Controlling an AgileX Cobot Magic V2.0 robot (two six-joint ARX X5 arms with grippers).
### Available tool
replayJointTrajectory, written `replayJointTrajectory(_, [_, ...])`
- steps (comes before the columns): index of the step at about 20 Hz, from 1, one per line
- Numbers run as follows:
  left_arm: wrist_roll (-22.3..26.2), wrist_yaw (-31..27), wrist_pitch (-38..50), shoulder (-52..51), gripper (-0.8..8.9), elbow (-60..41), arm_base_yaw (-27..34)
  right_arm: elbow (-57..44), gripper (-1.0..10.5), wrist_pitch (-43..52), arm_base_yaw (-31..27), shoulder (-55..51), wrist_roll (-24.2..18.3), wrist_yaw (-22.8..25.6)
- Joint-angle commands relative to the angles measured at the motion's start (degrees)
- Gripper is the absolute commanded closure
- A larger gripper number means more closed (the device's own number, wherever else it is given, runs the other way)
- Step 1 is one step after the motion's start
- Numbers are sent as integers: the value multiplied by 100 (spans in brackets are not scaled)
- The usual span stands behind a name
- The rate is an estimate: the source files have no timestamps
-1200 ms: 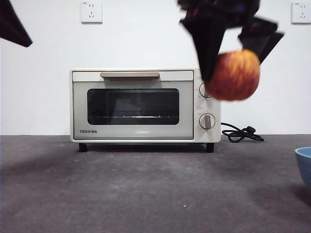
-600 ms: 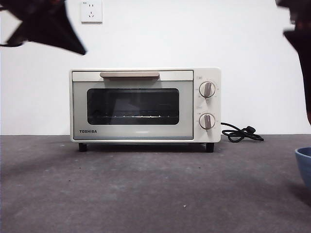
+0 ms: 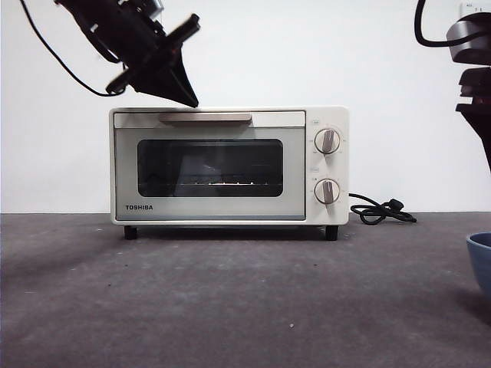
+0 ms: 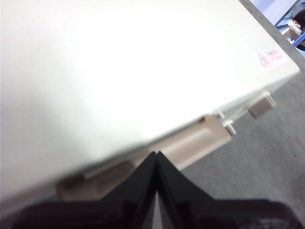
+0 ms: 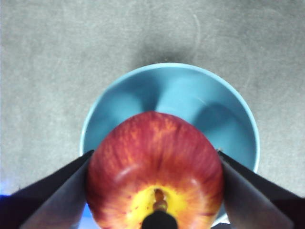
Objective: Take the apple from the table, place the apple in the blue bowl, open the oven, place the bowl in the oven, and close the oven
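Apple [image 5: 155, 174] clamped between the two jaws of the right gripper [image 5: 155, 191], stem end facing the wrist camera, red skin with a yellow patch round the stem. Directly beyond it, under the gripper: blue bowl [image 5: 190, 95], nothing lying in it, sitting on the grey table [image 5: 47, 57]. Apple hanging above the bowl opening, not resting in it as far as can be told.

From the front, only a sliver of the bowl's rim [image 3: 481, 257] at the right edge, with a dark arm part above it; apple itself out of that view.

Left gripper [image 4: 156, 160] pinched fully together, tips touching, holding nothing. Hovering just over the oven [image 3: 229, 165] at its front top edge, close by the beige handle [image 4: 190, 143]. Looks apart from the handle, but hard to be sure. Oven door closed, rack visible through the dark glass, nothing on it. Black cord [image 3: 380, 208] coiled beside the oven.
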Motion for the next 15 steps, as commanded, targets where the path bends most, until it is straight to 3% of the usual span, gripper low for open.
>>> replayJointTrajectory(1, [55,7,4,168,819,133,-22,-37,952,13,0,7,142,4])
replayJointTrajectory(8, [125,-127,-227,201,819,133,-22,-39,933,24,0,118,378,22])
replayJointTrajectory(11, [197,-293,-372,216,819,133,-39,-39,667,39,0,341,389,26])
replayJointTrajectory(15, [210,-380,-490,227,819,133,-37,-39,604,52,0,409,437,111])
